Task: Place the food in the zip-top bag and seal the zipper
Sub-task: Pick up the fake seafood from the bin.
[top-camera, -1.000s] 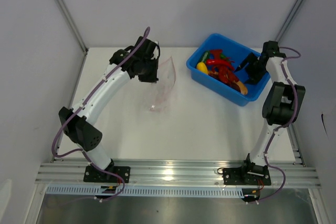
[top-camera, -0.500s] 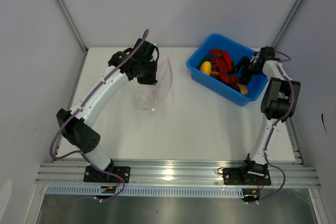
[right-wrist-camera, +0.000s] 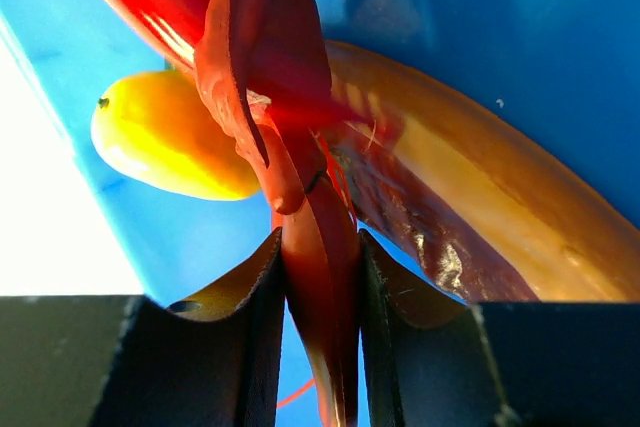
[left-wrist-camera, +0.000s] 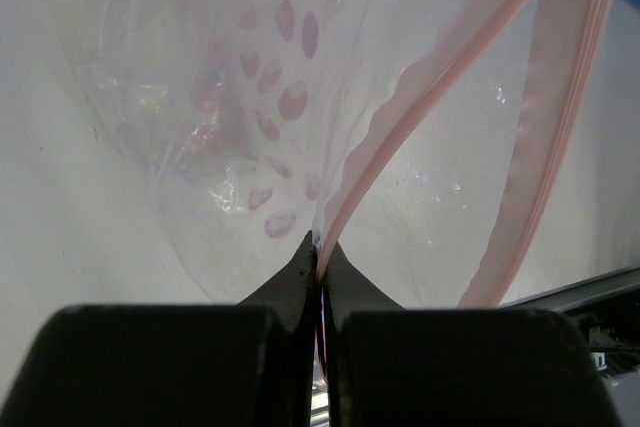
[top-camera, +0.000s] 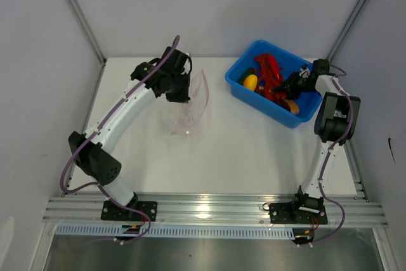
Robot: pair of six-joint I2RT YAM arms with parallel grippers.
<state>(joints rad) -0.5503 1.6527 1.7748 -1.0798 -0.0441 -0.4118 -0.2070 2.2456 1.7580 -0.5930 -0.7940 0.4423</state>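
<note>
— Nearest first: holding up the zip-top bag (top-camera: pixel 190 103) by its zipper (left-wrist-camera: pixel 558 117), with the left gripper (left-wrist-camera: pixel 318 247) pinched tight on that pink strip, well left of the blue bin (top-camera: pixel 279 115).

— Thin, crinkly, floppy. Best gripped on the stiffer strip, mouth agape.

— Farther off, inside the bin: squeezing a red toy lobster (right-wrist-camera: pixel 318 282) in the right gripper (right-wrist-camera: pixel 320 245), just beside a yellow fruit (right-wrist-camera: pixel 165 142).

— Probably light and slick, judging by the shine. Take mid-body, firmly.
</note>
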